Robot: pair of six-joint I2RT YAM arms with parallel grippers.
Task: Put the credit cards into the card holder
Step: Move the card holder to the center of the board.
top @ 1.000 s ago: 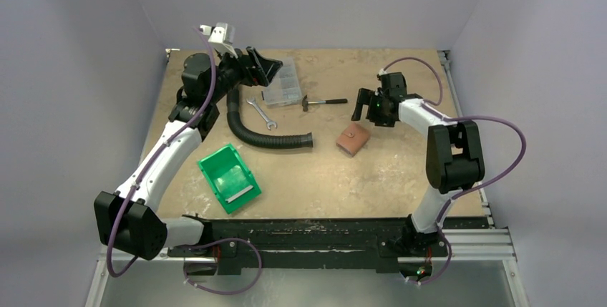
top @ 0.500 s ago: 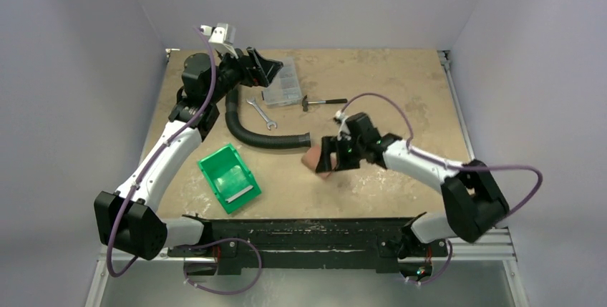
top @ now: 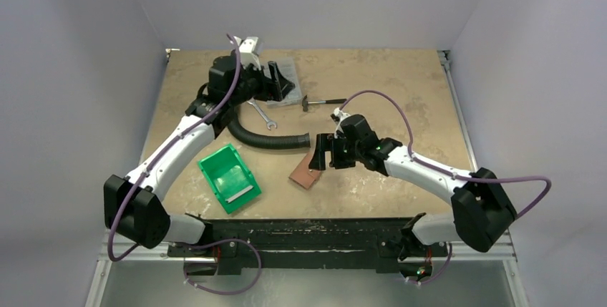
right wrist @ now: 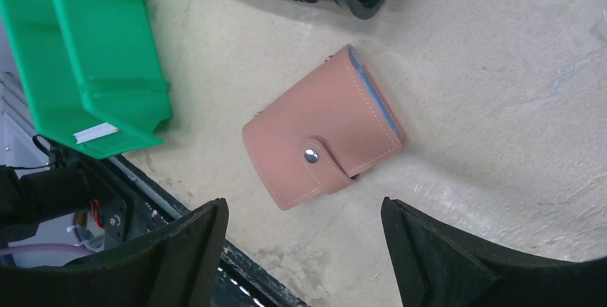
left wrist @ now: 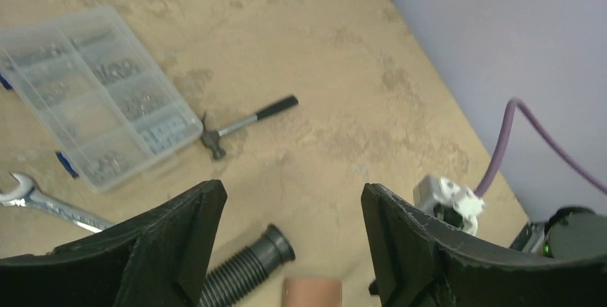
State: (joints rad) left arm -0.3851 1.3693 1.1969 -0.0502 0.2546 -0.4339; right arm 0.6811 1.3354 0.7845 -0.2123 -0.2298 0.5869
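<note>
The card holder [top: 306, 172] is a small reddish-brown wallet that lies shut on the table, front of centre. In the right wrist view it [right wrist: 322, 135] shows its strap, its metal clasp dot and a grey-blue edge. My right gripper [top: 318, 155] is open and empty, just above and behind it; its jaws [right wrist: 302, 207] stand wide apart at the holder's near end. My left gripper [top: 283, 81] is open and empty at the back, over the compartment box. In the left wrist view [left wrist: 293, 192] the holder's top [left wrist: 311, 289] shows at the bottom edge. I see no credit cards clearly.
A green bin [top: 227, 177] stands front left with a pale strip at its near end. A black corrugated hose [top: 265, 137] curves behind the holder. A wrench [top: 262, 113], a small hammer [top: 322, 101] and a clear compartment box [left wrist: 93, 92] lie at the back.
My right arm came from the back right to the centre and carried the card holder front-left. The holder now lies free of the open jaws. My left gripper sank a little over the compartment box.
</note>
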